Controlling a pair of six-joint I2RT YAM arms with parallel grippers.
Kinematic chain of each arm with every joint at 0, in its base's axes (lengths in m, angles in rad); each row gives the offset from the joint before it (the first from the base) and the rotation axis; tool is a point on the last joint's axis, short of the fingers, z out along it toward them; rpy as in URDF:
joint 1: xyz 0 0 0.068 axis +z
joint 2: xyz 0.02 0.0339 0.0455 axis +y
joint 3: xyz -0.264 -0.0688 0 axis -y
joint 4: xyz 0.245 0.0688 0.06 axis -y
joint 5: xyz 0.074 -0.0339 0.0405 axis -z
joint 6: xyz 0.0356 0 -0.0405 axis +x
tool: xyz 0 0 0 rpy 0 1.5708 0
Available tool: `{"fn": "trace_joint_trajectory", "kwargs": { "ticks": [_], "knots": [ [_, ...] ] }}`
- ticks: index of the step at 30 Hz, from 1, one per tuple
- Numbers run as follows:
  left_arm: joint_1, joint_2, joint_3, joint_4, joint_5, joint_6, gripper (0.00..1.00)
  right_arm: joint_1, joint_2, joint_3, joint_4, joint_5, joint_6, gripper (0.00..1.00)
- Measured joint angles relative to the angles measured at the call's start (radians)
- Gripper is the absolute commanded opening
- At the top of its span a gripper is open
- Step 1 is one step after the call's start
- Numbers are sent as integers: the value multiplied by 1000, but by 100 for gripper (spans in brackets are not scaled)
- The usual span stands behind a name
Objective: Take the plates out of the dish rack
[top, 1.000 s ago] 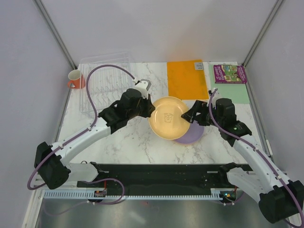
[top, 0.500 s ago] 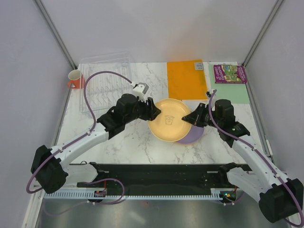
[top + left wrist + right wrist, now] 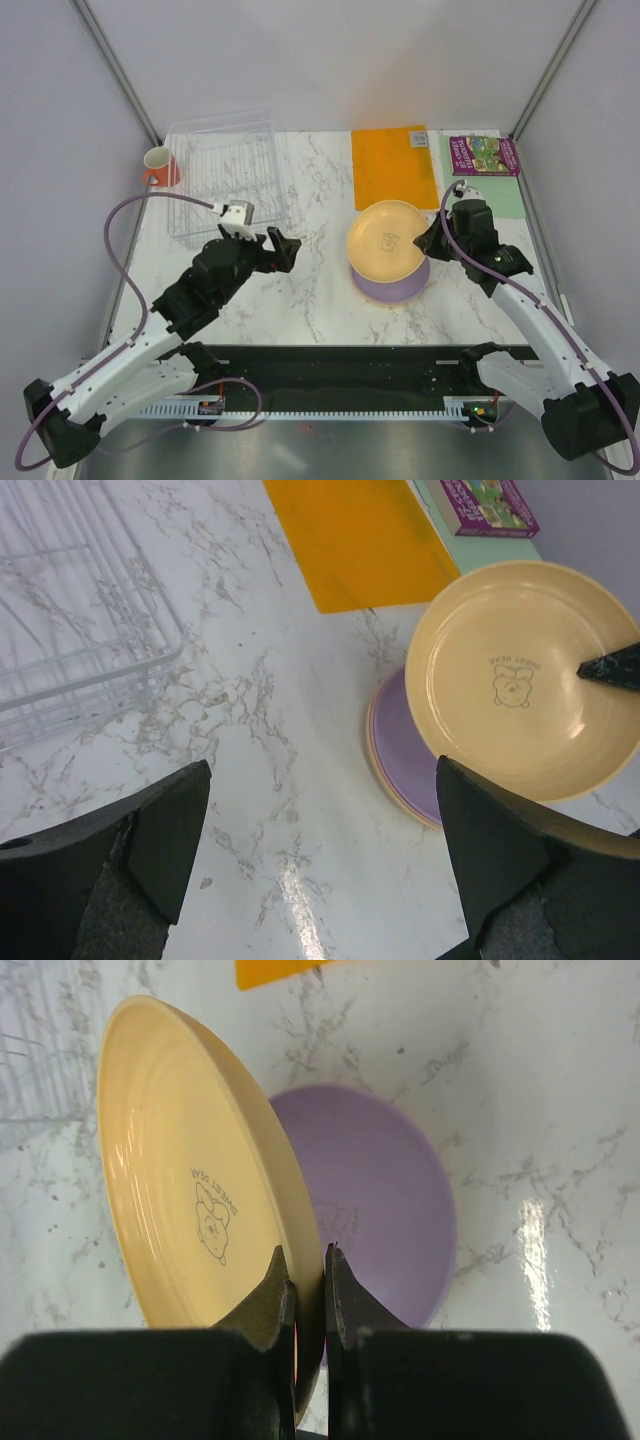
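Observation:
My right gripper (image 3: 425, 240) (image 3: 308, 1270) is shut on the rim of a yellow-orange plate (image 3: 388, 238) (image 3: 190, 1180) (image 3: 520, 675). It holds that plate tilted above a purple plate (image 3: 392, 287) (image 3: 390, 1200) (image 3: 400, 750) lying on the marble table; a tan rim shows beneath the purple one. Left of them, my left gripper (image 3: 282, 250) (image 3: 320, 860) stands wide open over bare table with nothing between its fingers. The clear dish rack (image 3: 225, 175) (image 3: 70, 630) stands at the back left, and I see no plates in its wire slots.
An orange mat (image 3: 393, 165) (image 3: 350, 535) lies behind the plates. An orange mug (image 3: 158, 166) stands left of the rack. A purple book (image 3: 483, 155) rests on a green sheet (image 3: 512, 198) at the back right.
The left gripper opened, let go of the yellow plate and drew back to the left. The right gripper shut on the plate's rim and carried it right, over the purple plate.

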State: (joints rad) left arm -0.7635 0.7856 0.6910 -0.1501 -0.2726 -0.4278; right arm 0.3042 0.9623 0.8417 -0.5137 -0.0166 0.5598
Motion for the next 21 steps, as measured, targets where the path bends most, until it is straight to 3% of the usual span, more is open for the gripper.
{"fn": "trace_joint_trajectory", "kwargs": {
  "ticks": [6, 11, 13, 14, 15, 17, 18, 21],
  "knots": [
    [0, -192, -36, -62, -93, 1, 100, -26, 57, -35, -33, 39, 0, 0],
    [0, -237, -36, -98, -124, 2, 100, -46, 92, -70, -28, 37, 4, 2],
    [0, -227, -36, -117, -128, 2, 100, -50, 104, -84, -22, 29, 5, 7],
    [0, -222, -36, -122, -129, 2, 100, -53, 109, -91, -19, 17, 5, 13],
    [0, -219, -36, -128, -129, 2, 100, -53, 114, -98, -17, 9, 6, 28],
    [0, -214, -41, -135, -129, 2, 100, -53, 123, -112, -14, -13, 14, 43],
    [0, -214, -44, -137, -129, 2, 100, -53, 126, -118, -13, -23, 15, 61],
    [0, -211, -51, -141, -129, 2, 100, -54, 128, -131, -10, -45, 14, 76]
  ]
}}
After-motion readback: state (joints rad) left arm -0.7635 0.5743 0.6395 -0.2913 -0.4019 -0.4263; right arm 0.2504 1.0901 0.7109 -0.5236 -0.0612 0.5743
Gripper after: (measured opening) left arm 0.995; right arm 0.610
